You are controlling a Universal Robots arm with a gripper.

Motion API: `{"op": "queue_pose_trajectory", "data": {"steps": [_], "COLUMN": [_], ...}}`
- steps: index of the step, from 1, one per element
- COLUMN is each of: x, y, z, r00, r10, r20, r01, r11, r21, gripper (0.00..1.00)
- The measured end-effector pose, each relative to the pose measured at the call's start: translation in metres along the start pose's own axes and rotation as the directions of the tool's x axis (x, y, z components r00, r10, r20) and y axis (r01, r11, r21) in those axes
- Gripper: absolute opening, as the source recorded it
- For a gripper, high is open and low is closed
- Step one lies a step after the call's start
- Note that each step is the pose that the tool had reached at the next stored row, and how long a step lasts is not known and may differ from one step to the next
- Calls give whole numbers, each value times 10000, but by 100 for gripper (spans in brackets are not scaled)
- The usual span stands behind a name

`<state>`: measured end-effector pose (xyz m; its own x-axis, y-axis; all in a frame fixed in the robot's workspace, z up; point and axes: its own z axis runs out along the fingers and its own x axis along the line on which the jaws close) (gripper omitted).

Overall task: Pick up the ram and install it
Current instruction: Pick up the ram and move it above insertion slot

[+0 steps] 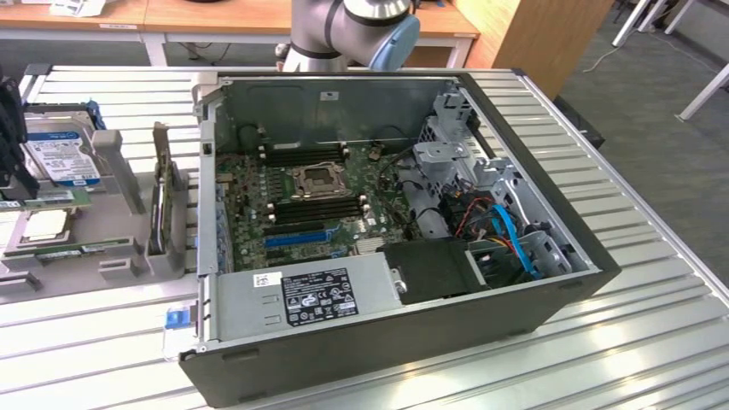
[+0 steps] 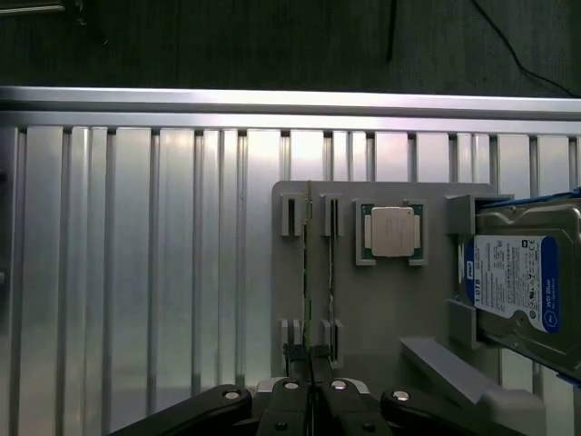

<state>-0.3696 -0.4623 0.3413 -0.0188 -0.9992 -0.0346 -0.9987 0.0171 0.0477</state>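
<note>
1. Wrist view, looking straight down: gripper (image 2: pixel 310 359) over the grey holder (image 2: pixel 381 309), jaws closed on the ram.
2. Ram (image 2: pixel 309 263) held on its edge above the holder's slots, just beside a second stick (image 2: pixel 331 272), which sits between it and the processor chip (image 2: pixel 392 230). Guessing it was stood on edge so both flat faces stayed free for a pinch from above.
3. Closed tips in line with the ram's thin top edge, near 1 end of it. They're gripping it, not hanging above.
4. Hard drive (image 2: pixel 522 282) in its own cradle on the far side of the chip, well apart from the ram. Separate pockets, probably so nothing knocks into anything else.
5. Exterior view: same holder (image 1: pixel 68 265) at 9 o'clock of the open case (image 1: pixel 399 359), i.e. the exterior view's left, both on the slatted metal table (image 1: pixel 638 342). Case lying on its side with the panel off, so the motherboard (image 1: pixel 239 184) faces up, handy for reaching in from overhead.
6. Black memory slots (image 1: pixel 319 207) at 6 o'clock of the socket (image 1: pixel 316 179), plus another bank at 12 o'clock. Look empty, but hard to be sure.
7. Arm (image 1: pixel 353 26) rising at 12 o'clock behind the case.
8. Verdict: ram lifted but nothing installed, so very early in the job.
</note>
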Motion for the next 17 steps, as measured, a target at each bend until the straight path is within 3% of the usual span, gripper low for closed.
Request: {"op": "queue_pose_trajectory", "data": {"steps": [17], "x": [-7], "y": [4], "z": [-201], "r00": [10000], "r10": [0], "r20": [0], "r01": [0], "r11": [10000], "r21": [-1], "gripper": [11]}}
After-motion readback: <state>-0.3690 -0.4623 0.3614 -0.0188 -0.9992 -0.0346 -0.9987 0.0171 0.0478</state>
